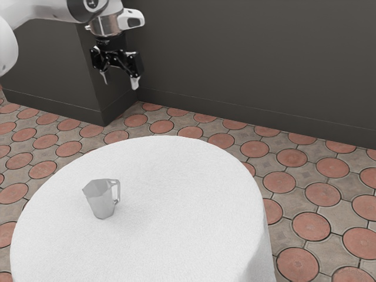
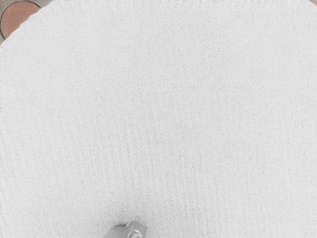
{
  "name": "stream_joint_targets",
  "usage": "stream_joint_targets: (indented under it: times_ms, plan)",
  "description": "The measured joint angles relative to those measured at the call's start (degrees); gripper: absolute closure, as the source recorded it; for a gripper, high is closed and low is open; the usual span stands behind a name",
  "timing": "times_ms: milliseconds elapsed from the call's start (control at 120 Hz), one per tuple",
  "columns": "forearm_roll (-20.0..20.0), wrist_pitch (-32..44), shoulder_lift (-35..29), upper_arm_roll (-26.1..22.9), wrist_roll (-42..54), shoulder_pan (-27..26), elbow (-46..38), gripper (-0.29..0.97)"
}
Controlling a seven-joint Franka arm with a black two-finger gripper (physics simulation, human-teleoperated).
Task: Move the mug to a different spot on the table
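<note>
A grey metal mug (image 1: 101, 198) with an angular body stands upright on the round white table (image 1: 188, 200), toward the exterior view's left, its handle facing the exterior view's right. My gripper (image 1: 119, 81) hangs high above the table's far edge, well above and behind the mug, open with nothing between its fingers. In the wrist view the mug (image 2: 127, 230) shows as a small grey shape on the white tabletop (image 2: 163, 109).
The table's white cloth spreads wide to the exterior view's right of the mug. A tiled floor (image 1: 305, 176) of red circles surrounds the table, and a dark wall (image 1: 252, 53) stands behind it.
</note>
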Motion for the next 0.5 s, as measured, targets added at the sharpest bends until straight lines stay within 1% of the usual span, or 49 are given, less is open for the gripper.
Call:
stream_joint_targets:
  times_ms: [117, 233, 267, 308, 358, 433, 500]
  plan:
    - [0.2, 0.5, 0.6, 0.1, 0.6, -1.0, 0.1, 0.0]
    - [1.7, 1.1, 4.7, 0.4, 5.5, -5.7, 3.0, 0.0]
    - [3.0, 1.1, 5.6, 0.7, 7.4, -7.7, 3.5, 0.0]
    - [5.9, 0.9, 7.1, 0.6, 9.8, -10.7, 3.6, 0.0]
    - [8.9, 0.2, 8.8, 0.8, 12.3, -12.6, 4.1, 0.0]
    - [12.0, -2.4, 12.6, 1.2, 15.8, -13.6, 7.3, 0.0]
    - [13.7, -4.8, 16.9, 1.3, 18.1, -12.7, 10.3, 0.0]
